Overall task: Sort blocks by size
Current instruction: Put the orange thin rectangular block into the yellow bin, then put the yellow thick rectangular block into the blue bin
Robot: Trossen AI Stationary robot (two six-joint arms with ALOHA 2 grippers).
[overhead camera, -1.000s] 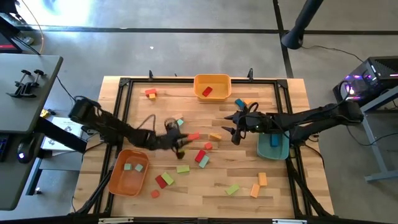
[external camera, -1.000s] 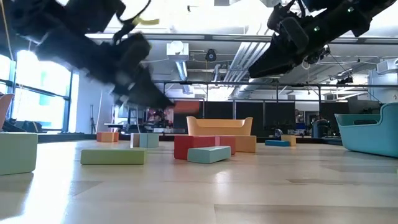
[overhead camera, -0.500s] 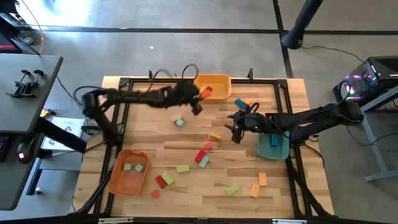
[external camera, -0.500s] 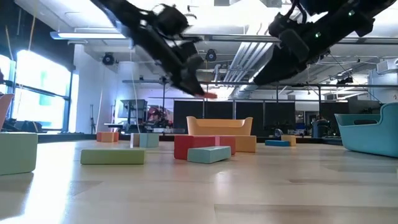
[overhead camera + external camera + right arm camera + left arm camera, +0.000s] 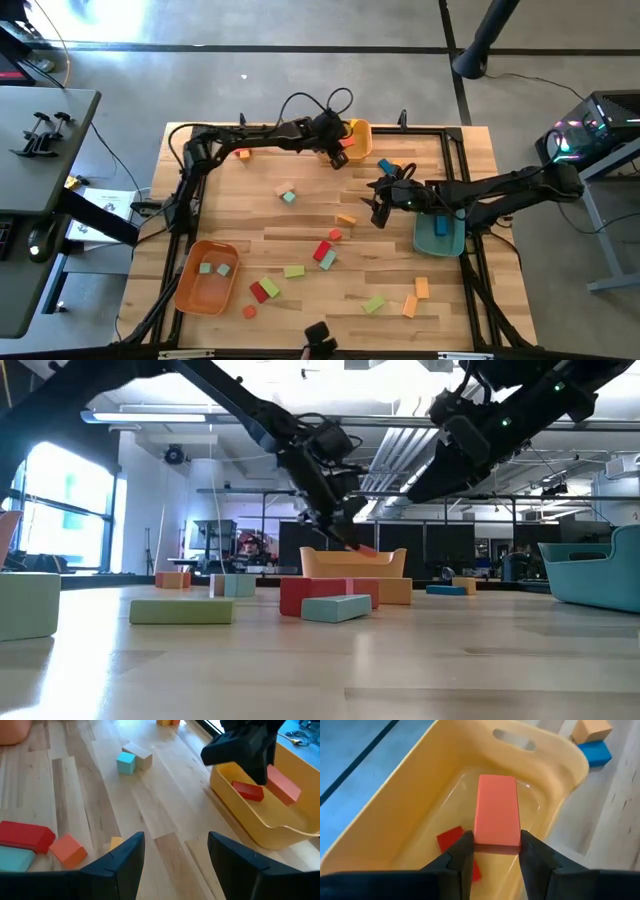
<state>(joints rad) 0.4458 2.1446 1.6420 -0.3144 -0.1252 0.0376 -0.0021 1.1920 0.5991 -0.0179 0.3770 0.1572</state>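
Left gripper [image 5: 343, 152] reached over the yellow tray [image 5: 359, 129] at the table's [image 5: 300, 195] far edge, fingers [image 5: 457, 860] set either side of a salmon bar [image 5: 496, 816]; whether clamped tight or just letting go, could not tell. Bar hung above the tray's inside. A red block [image 5: 459, 845] lay on the tray floor beneath.

Right gripper [image 5: 378, 207] hovered right of centre, beside the teal tray [image 5: 438, 240], jaws apart, holding nothing.

Other blocks lay scattered: an orange one [image 5: 243, 151] far left, a teal cube [image 5: 288, 197] left of centre, blue [image 5: 386, 165] and orange pieces just right of the yellow tray, red bars [image 5: 322, 249] mid-table, green bars [image 5: 294, 271] and orange ones [image 5: 421, 288] toward the near edge. Orange tray [image 5: 189, 289] at near left held two pale green blocks [image 5: 213, 268].
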